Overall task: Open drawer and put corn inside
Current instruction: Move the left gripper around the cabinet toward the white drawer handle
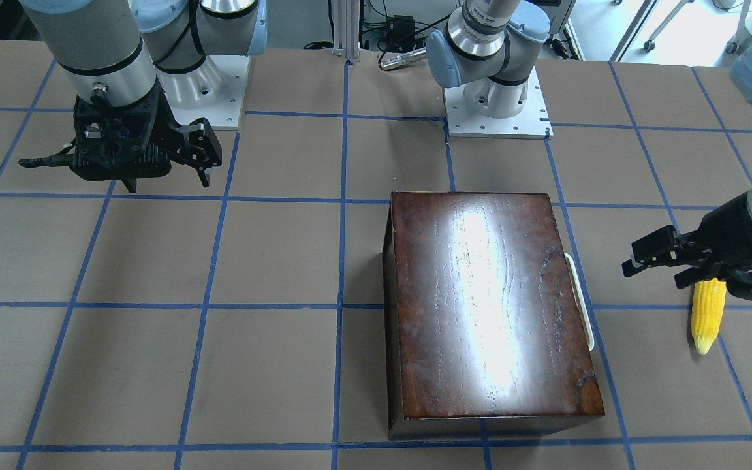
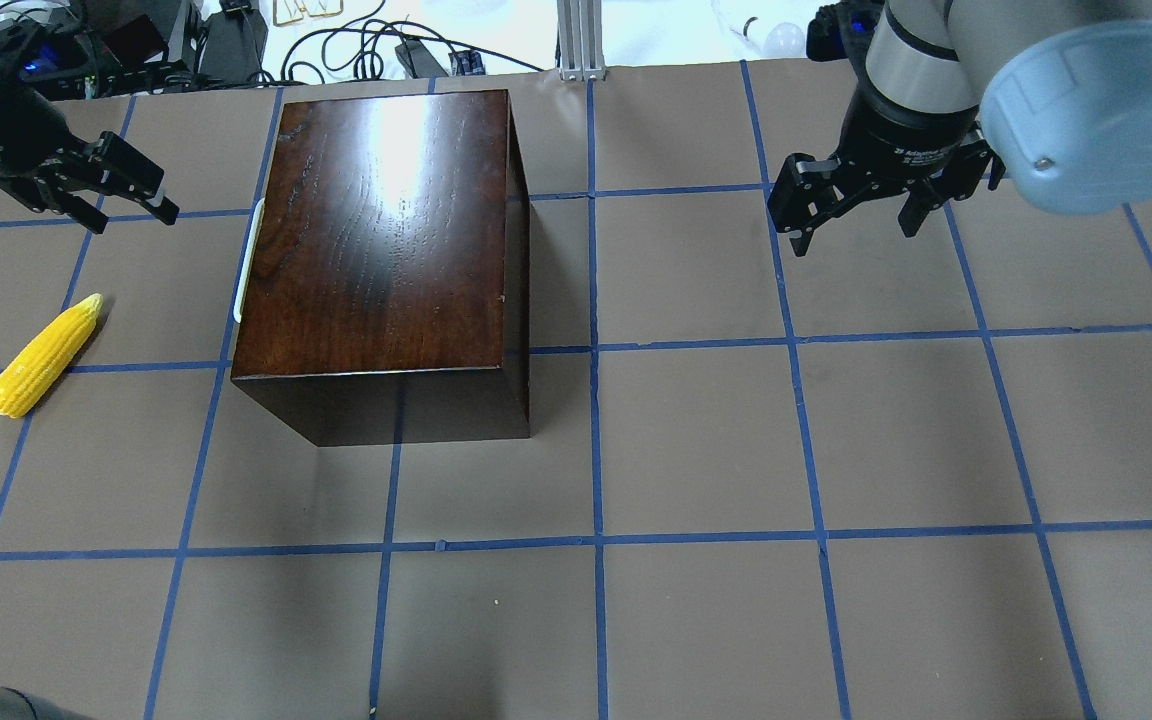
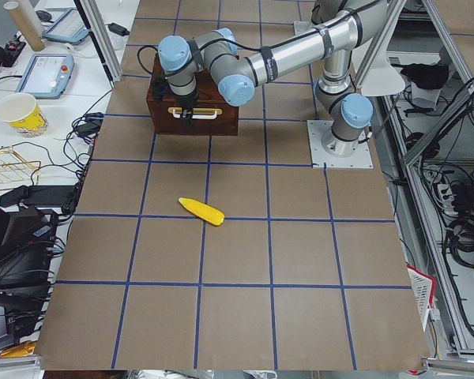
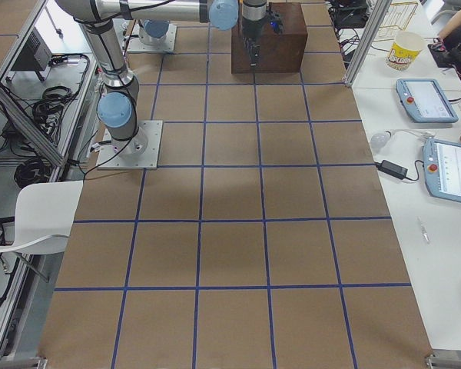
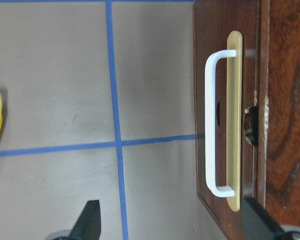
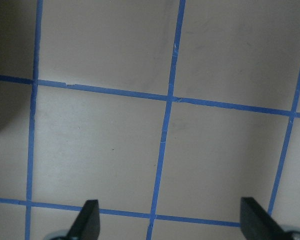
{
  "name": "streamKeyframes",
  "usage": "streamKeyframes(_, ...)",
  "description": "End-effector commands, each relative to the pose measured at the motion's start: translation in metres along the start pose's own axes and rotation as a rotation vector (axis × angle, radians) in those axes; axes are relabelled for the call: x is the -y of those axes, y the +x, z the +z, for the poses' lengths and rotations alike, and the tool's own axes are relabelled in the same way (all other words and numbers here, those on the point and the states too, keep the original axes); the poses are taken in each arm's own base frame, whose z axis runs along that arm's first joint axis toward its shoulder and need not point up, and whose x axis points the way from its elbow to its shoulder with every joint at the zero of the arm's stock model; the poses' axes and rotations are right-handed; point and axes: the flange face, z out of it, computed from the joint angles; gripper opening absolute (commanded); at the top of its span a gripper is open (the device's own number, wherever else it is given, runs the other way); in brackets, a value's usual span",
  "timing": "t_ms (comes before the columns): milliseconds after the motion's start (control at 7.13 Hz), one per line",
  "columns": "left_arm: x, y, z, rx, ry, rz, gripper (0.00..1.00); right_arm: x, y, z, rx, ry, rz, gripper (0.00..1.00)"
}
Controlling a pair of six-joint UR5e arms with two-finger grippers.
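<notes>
In the front-facing view, the glossy dark-brown wooden box (image 1: pixel 490 307) sits on the brown, blue-taped bench (image 1: pixel 271 261). The bright yellow toy corn cob (image 1: pixel 707 314) lies on the bench, outside the box and well apart from the white bar handle (image 1: pixel 581 300). The left pincer (image 1: pixel 653 264) hovers released, gripping nothing. The right pincer (image 1: pixel 115 171) hangs far off, also spread.

Overhead, nothing braces the box. We judge that a one-armed tug on the handle may drag the whole box along.

The left side view shows the corn lying alone on the bench.

In the left wrist view, the drawer (image 5: pixel 212 30), dark-brown-fronted with a brass-coloured plate, is fully shut, so we cannot see its contents. The handle stands just off the plate. That slim gap could let a finger miss or slip off.

The right wrist view shows spread fingers (image 6: pixel 90 220) over bare bench.
</notes>
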Motion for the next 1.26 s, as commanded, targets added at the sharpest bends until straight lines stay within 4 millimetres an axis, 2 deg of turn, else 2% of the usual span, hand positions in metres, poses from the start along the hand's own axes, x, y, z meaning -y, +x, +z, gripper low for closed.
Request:
streamKeyframes(0, 0.011, -0.010, 0.035, -0.068, 0.003, -0.002, 1.00, 0.000, -0.001, 0.000, 0.000, 0.000, -0.001, 1.00)
streamKeyframes(421, 0.019, -0.015, 0.064, -0.136, -0.003, 0.028, 1.00, 0.000, 0.001, 0.000, 0.002, 0.000, 0.002, 1.00)
streamKeyframes(1122, 0.025, -0.021, 0.089, -0.187, -0.019, 0.039, 1.00, 0.000, 0.001, 0.000, 0.000, 0.000, 0.002, 1.00)
